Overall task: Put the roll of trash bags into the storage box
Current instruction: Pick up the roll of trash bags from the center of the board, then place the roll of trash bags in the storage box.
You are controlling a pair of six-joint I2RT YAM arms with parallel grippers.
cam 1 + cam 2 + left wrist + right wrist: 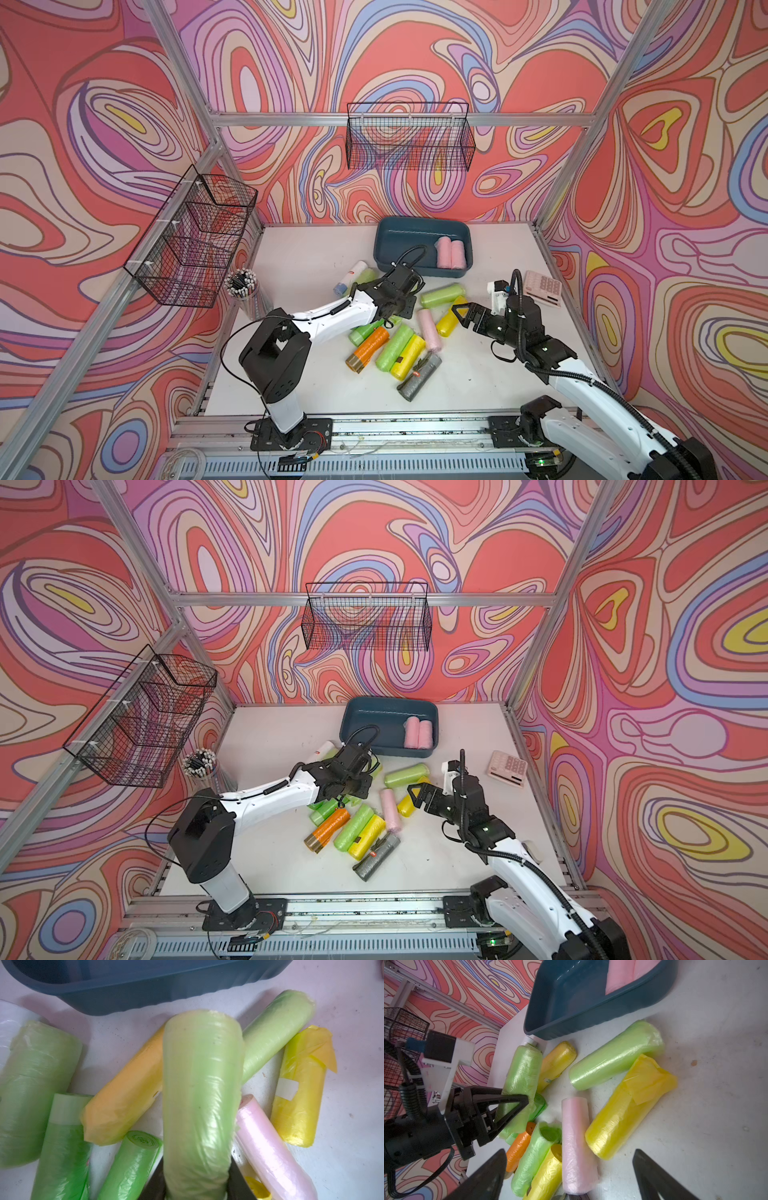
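Swirled pink, red and lilac walls close in a white table, where loose rolls of green, yellow, orange, pink and grey bags lie in a heap. Behind the heap sits the storage box. Two pink rolls lie side by side at one end of it, and the rest of its floor is bare.

The left gripper is clamped on a light green roll, with one black finger on each side of the end nearest the wrist. The roll's free end points toward the box's near wall. It is held above an orange-yellow roll and a paler green roll. It has left the table.

The right gripper hangs with its jaws wide apart over the heap's other side, holding nothing.

The step in hand looks like the pickup, with the grasp just made. The next move would be a short carry over the near rim, and a release onto the bare floor beside the pink pair.
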